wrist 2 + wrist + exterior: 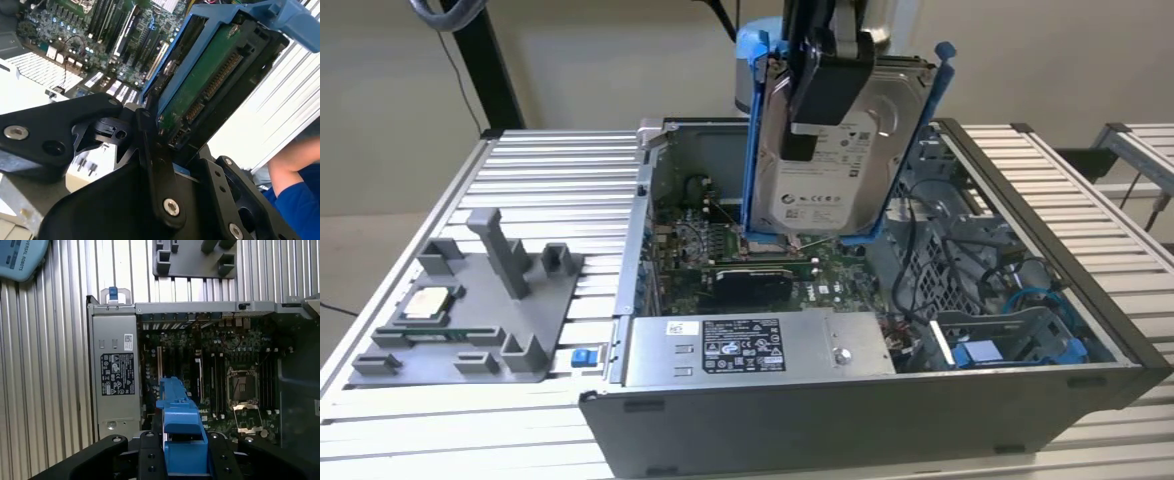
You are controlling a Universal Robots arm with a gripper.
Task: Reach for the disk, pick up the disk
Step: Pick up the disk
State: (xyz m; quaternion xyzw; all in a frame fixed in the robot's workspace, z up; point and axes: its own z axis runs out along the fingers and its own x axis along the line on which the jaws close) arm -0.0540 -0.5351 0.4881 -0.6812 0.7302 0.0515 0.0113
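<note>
Disk (834, 150): brushed silver metal, white paper label, glossy blue plastic bracket. End effector (165, 165) matt black metal. Worktop (547, 180) ribbed bare aluminium; computer case (854, 420) matt grey steel.

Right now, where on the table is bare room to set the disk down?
Bare slats lie between the grey fixture and the computer case, and at the exterior view's right of the case. Inside the case is crowded. The gripper holds the disk above it.
</note>
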